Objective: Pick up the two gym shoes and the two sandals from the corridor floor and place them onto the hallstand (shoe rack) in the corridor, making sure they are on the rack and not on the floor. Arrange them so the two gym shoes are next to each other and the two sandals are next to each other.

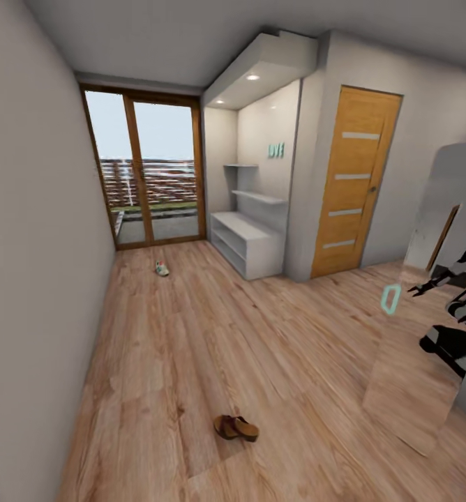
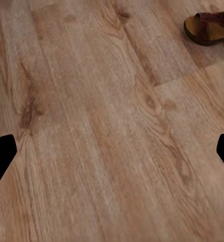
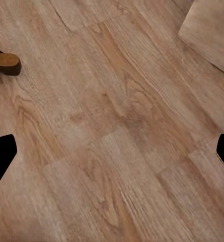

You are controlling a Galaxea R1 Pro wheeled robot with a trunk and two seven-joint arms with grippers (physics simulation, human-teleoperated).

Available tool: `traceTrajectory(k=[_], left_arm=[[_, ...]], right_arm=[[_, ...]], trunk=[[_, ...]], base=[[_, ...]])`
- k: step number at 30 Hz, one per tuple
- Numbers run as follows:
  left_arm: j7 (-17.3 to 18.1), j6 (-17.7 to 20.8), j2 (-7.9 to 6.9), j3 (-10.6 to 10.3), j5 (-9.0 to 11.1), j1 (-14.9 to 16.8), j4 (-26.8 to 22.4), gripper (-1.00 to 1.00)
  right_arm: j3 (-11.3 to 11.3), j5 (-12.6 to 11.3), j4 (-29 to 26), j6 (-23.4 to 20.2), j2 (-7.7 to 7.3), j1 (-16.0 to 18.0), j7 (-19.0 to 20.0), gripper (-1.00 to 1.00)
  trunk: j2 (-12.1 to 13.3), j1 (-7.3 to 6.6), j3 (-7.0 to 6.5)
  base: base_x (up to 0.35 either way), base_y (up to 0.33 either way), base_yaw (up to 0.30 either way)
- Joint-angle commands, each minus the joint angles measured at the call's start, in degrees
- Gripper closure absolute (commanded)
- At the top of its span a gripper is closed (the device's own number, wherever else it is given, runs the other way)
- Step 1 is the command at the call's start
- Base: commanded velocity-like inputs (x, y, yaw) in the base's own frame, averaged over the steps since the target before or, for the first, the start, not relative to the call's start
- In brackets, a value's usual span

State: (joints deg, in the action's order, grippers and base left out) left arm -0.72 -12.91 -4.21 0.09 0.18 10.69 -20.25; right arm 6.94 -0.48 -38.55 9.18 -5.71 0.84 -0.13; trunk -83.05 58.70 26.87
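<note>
On the corridor floor (image 1: 191,348) a dark brown sandal (image 1: 236,427) lies near me in the head view; I cannot tell whether a second one lies against it. Far down the corridor rests a white gym shoe (image 1: 162,268). The pale hallstand (image 1: 247,244) stands against the right wall, with two wall shelves above it. My left gripper (image 2: 112,151) hangs open over bare planks, well apart from the sandal (image 2: 210,27). My right gripper (image 3: 112,151) is open too, and a sandal tip (image 3: 3,60) shows at that picture's edge. Nothing sits between either pair of fingers.
A sliding glass door (image 1: 153,174) closes the corridor's far end. An orange wooden door (image 1: 355,181) is on the right past the hallstand. A tall mirror (image 1: 421,362) leans at the right, reflecting my black arms. A plain wall (image 1: 38,279) runs along the left.
</note>
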Motion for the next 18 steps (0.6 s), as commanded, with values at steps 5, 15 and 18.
traceTrajectory(k=[5, 15, 18], left_arm=[[-0.02, -0.18, -0.01, 0.00, 0.10, 0.03, 0.09, -1.00], [0.01, -0.26, 0.01, -0.01, 0.08, 0.03, 0.14, -1.00], [0.01, -0.27, 0.00, 0.00, 0.08, 0.03, 0.17, -1.00]], right_arm=[[-0.10, 0.01, 0.00, 0.21, 0.00, 0.04, 0.20, -1.00], [-0.25, 0.20, -0.04, 0.22, 0.00, 0.04, 0.45, -1.00], [-0.26, 0.21, -0.08, 0.27, 0.00, 0.03, 0.42, -1.00]], trunk=[[-0.02, 0.03, 0.06], [-0.02, 0.03, 0.06], [-0.02, 0.03, 0.06]], base=[[0.312, -0.172, -0.038], [0.302, -0.187, -0.007], [0.286, -0.204, 0.000]])
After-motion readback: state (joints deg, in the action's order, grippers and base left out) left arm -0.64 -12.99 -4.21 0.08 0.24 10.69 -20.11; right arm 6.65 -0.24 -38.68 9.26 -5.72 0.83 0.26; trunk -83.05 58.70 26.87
